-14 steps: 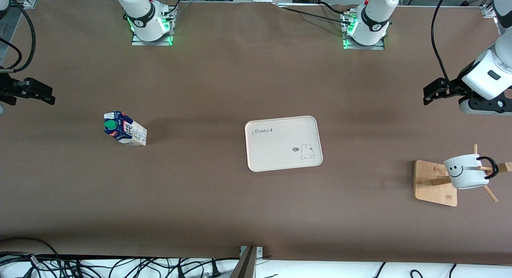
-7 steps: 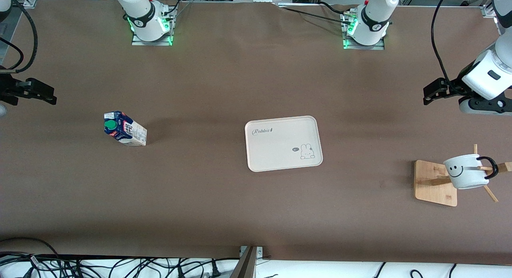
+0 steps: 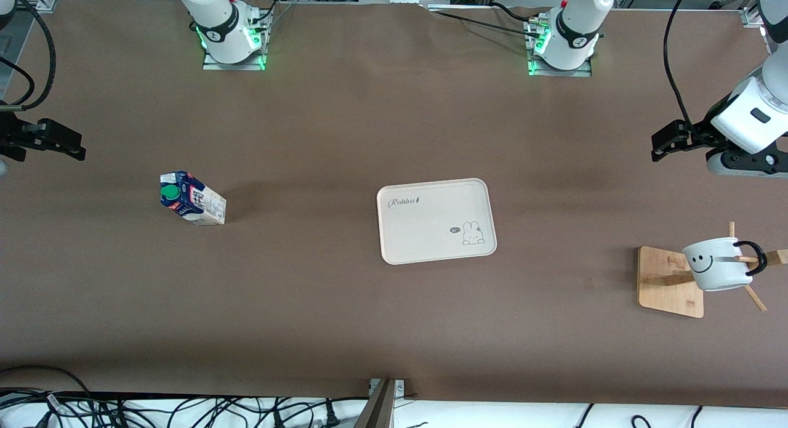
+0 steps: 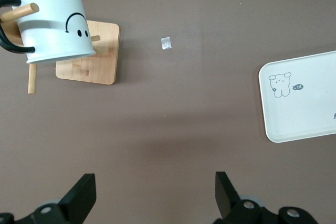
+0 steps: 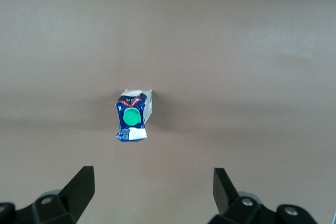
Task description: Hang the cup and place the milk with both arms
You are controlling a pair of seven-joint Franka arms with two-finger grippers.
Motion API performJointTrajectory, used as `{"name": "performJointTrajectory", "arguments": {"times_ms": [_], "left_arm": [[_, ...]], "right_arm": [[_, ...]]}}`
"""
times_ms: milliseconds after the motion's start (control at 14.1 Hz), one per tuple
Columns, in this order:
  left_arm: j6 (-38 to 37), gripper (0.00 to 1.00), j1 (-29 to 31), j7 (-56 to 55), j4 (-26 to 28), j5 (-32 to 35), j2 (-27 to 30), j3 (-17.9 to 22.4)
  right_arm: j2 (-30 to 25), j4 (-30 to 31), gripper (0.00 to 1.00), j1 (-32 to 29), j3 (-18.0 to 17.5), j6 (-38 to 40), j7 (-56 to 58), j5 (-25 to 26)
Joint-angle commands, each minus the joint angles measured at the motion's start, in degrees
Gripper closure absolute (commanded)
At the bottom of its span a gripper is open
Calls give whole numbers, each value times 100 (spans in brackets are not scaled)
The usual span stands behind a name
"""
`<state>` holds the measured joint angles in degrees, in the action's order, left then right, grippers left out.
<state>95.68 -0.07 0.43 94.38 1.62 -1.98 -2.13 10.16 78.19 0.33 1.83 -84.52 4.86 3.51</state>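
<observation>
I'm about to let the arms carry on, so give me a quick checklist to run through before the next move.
1. cup hung on the wooden rack: ok, its handle sits over a peg.
2. milk placed on the tray: not ok, it stands on the table toward the right arm's end.
3. tray free to receive the milk: ok, nothing lies on it.
4. right gripper ready to grasp: ok, open and holding nothing, above the milk.
5. left gripper out of the way: ok, open and holding nothing, apart from the cup.

Even overhead light — soft shadows; right wrist view washed out, hazy.
</observation>
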Motion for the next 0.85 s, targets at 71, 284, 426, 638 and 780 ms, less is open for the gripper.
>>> {"name": "performJointTrajectory", "arguments": {"times_ms": [71,284,426,638,780], "left_arm": [[-128,0,7,-25,-95,-91,22,11],[-128,0,7,-25,-95,-91,22,11],[-128,0,7,-25,-95,-91,22,11],[-128,0,7,-25,-95,-91,22,11],[-128,0,7,-25,-95,-91,22,11]], "right_arm": [[-75,-23,0,29,37,305,-46,-105],[-75,-32,0,20,63,305,-55,-113],[-75,-32,0,20,72,288,-64,-218],[-66,-32,0,11,72,261,-73,-228],[-66,-32,0,-24,98,287,-55,-236]]}}
